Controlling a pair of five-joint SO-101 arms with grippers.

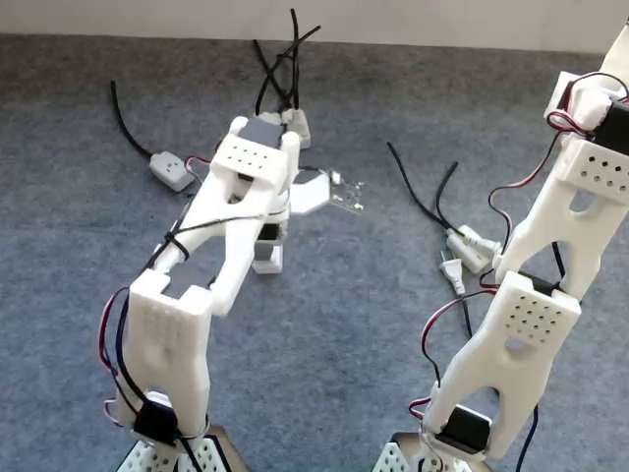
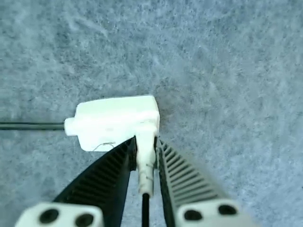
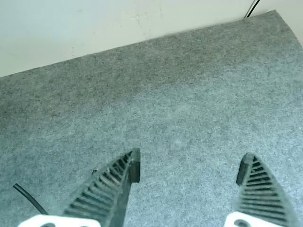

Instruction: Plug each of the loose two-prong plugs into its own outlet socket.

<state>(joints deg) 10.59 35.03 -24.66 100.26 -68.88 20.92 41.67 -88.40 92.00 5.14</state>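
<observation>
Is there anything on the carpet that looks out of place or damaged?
Nothing looks damaged or spilled. One loose plug lies on the carpet with its prongs bare, beside a nearby socket. The left gripper is shut on a held plug at a white socket.

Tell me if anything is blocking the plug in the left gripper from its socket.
Nothing visible is. In the left wrist view the left gripper is shut on the plug, whose front end meets the white socket. No gap or object shows between them, just grey carpet around. The prongs are hidden.
</observation>
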